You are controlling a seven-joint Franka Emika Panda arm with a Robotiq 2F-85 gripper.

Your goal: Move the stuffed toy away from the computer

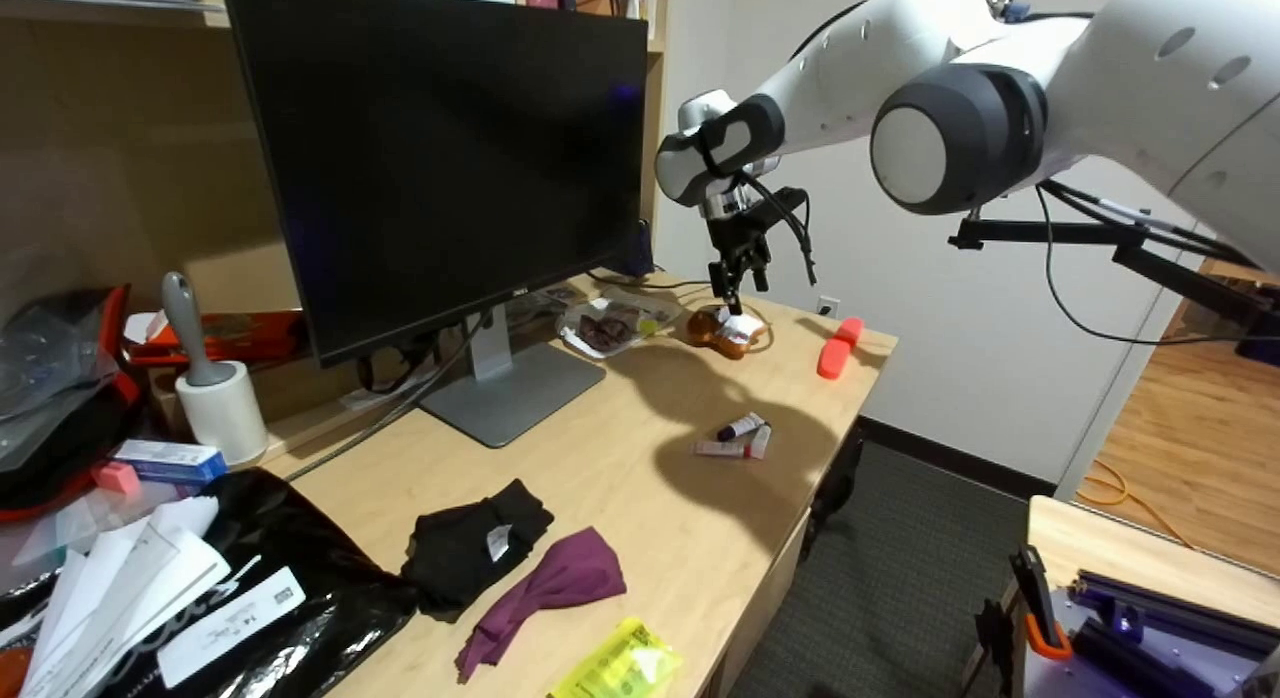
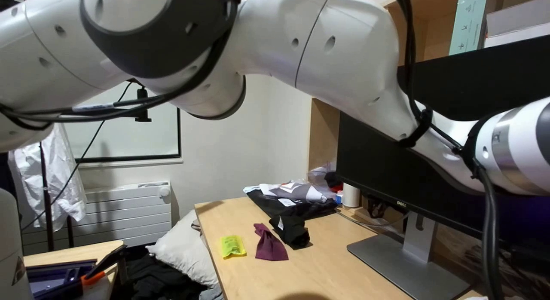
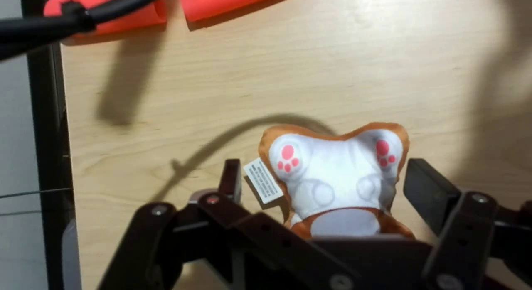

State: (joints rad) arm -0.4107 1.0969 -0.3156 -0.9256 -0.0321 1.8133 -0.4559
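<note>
We have the stuffed toy (image 3: 336,173) right of centre, in the lower half of the wrist frame, resting on the desk (image 3: 291,74), white belly up, orange-brown at the edges, pink paw marks toward the top. A printed tag (image 3: 264,180) sticks out at its left; its lowest part is hidden behind the gripper (image 3: 326,178). In an exterior view we place the toy just right of the frame's centre.

Gripper state: jaws apart, one finger on either side of the toy in the wrist frame, bare wood showing between the body and the finger at right. In an exterior view the fingers point down over the toy; we cannot tell whether a fingertip touches the fabric.

Just left of the toy, in an exterior view, we note clear plastic wrapping (image 1: 620,323) with something dark inside. The computer (image 1: 450,168), a black screen on a grey stand, fills the upper left there; in an exterior view the white arm (image 2: 343,63) partly covers it.

Two red pieces (image 3: 232,3) lie at the wrist frame's upper left. In an exterior view, small tubes (image 1: 722,449) lie below and right of centre; a black cloth (image 1: 455,563), purple cloth (image 1: 550,598) and yellow packet (image 1: 620,668) lie toward the bottom, a black plastic bag (image 1: 330,578) at lower left.
</note>
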